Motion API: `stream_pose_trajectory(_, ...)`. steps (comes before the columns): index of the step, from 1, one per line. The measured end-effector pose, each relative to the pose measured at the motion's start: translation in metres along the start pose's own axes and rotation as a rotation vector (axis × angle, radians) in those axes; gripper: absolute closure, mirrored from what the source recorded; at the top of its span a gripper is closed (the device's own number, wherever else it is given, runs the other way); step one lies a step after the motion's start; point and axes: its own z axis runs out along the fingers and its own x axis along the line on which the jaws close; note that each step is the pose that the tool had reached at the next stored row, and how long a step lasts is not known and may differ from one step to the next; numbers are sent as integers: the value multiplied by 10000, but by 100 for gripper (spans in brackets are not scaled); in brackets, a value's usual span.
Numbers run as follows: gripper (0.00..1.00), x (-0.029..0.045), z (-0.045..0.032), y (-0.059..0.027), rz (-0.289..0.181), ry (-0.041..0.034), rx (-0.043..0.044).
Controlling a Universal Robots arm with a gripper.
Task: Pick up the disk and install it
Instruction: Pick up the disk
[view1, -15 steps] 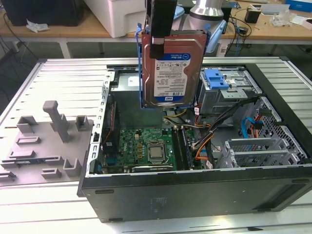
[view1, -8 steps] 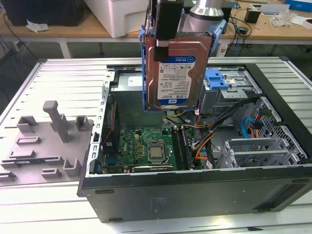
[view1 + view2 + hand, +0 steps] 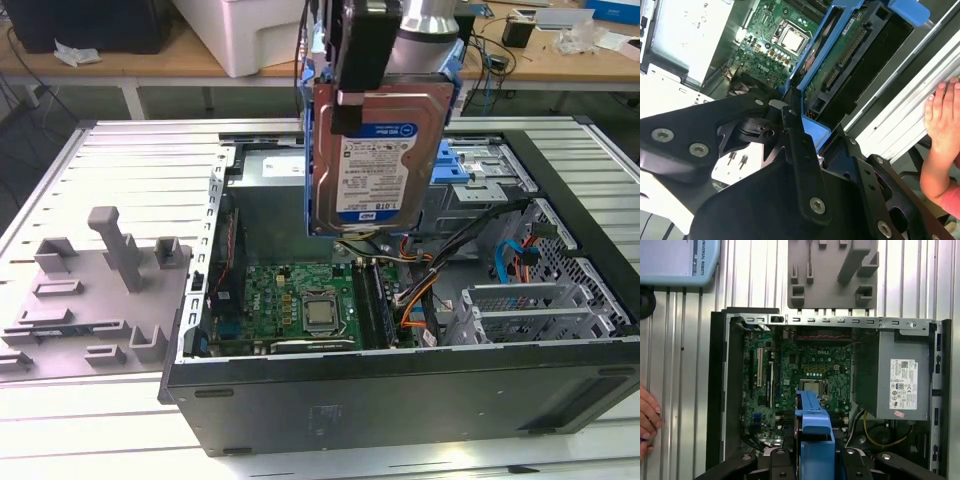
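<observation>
Because it has to go into the case edge-first, the disk (image 3: pixel 385 165) hangs upright, its labelled face turned to the exterior camera and its blue carrier bracket framing its sides. That reading is a judgement from how it is carried. The pincer (image 3: pixel 349 100) grips it from above, closed narrowly across the drive's thickness. One black finger (image 3: pixel 350 85) lies flat on the labelled face, and the other is hidden behind the drive. In the second wrist view the fingers (image 3: pixel 797 145) clamp the bracket's end, and the disk's bare circuit-board side (image 3: pixel 840 60) shows beyond them. In the first wrist view the disk (image 3: pixel 815 432) appears edge-on between the two halves of the pincer (image 3: pixel 815 462).

The disk is lifted clear and touches nothing but the pincer. Directly below it lies the motherboard (image 3: pixel 300 290), with the processor socket (image 3: pixel 320 313) a little toward the exterior view's left. Just beside the disk, on the exterior view's right, the metal drive cage (image 3: pixel 485 175) stands open with orange and blue cables (image 3: pixel 420 295) trailing beneath. The power supply (image 3: pixel 902 385) fills the case corner beyond. All of this sits in the open computer case (image 3: pixel 400 395), laid on its side so that its interior faces the pincer.

Well apart, outside the case, a grey moulded fixture (image 3: pixel 110 270) rests on the ribbed aluminium table (image 3: pixel 130 160). A person's hand (image 3: pixel 942 117) rests on the table outside the case.
</observation>
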Motion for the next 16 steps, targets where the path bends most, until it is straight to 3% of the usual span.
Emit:
stream_pose_trajectory(4, 63, 75, 1, -70, -1, -108, 4)
stream_pose_trajectory(5, 63, 120, 0, -113, -5, -176, 6)
stream_pose_trajectory(8, 63, 234, 1, -209, -8, -279, 10)
stream_pose_trajectory(16, 63, 417, 3, -353, -8, -318, 11)
